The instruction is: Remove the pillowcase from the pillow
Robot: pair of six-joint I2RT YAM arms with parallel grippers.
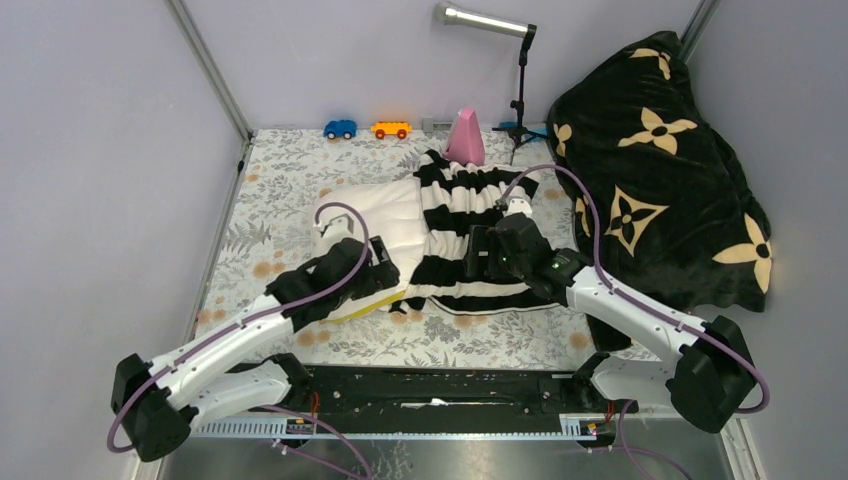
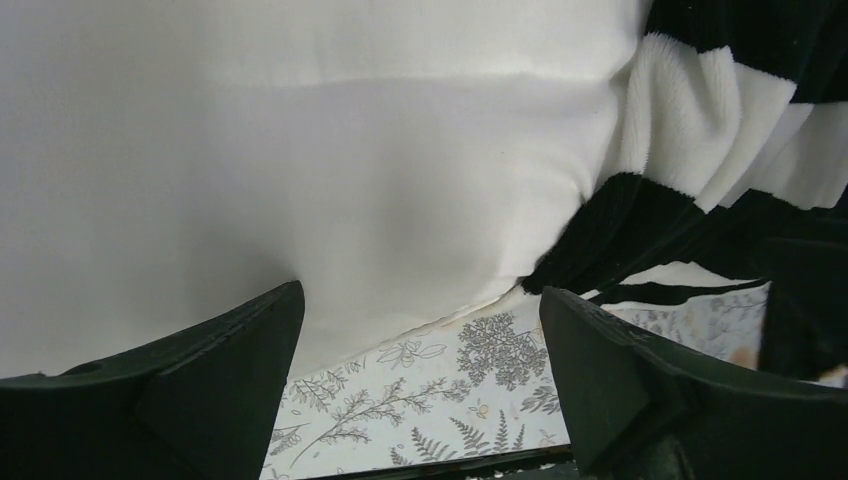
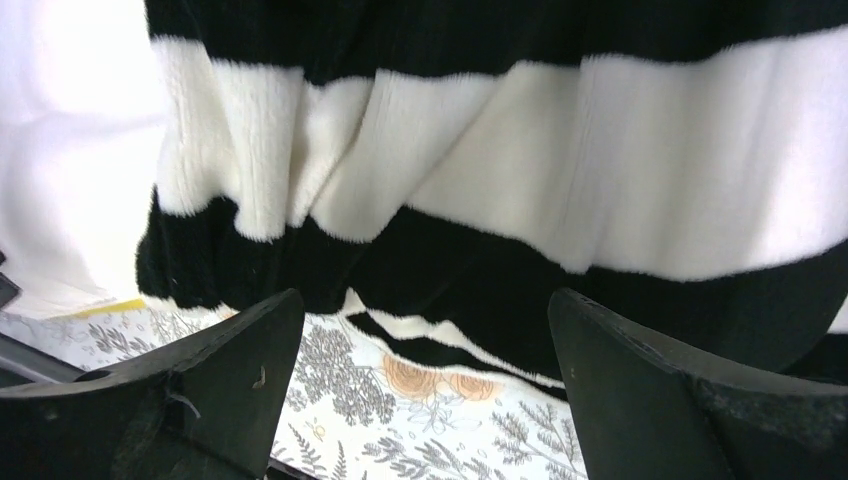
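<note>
With the pillowcase [image 1: 462, 190] bunched on the right half of the pillow [image 1: 385, 220] at the middle of the bench [image 1: 290, 170], and the left claw [image 2: 420, 300] and right claw [image 3: 425, 300] both wide and empty, stripping looks half done, so next the left claw should pin the pillow while the right claw draws the pillowcase toward the right edge.

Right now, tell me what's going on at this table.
The robot is partway through taking the striped pillowcase off the white pillow. The case is bunched over the pillow's right part, and the left part lies bare. The left gripper is open at the bare pillow's near edge. The right gripper is open at the pillowcase's near edge. Neither holds anything at this moment.
</note>
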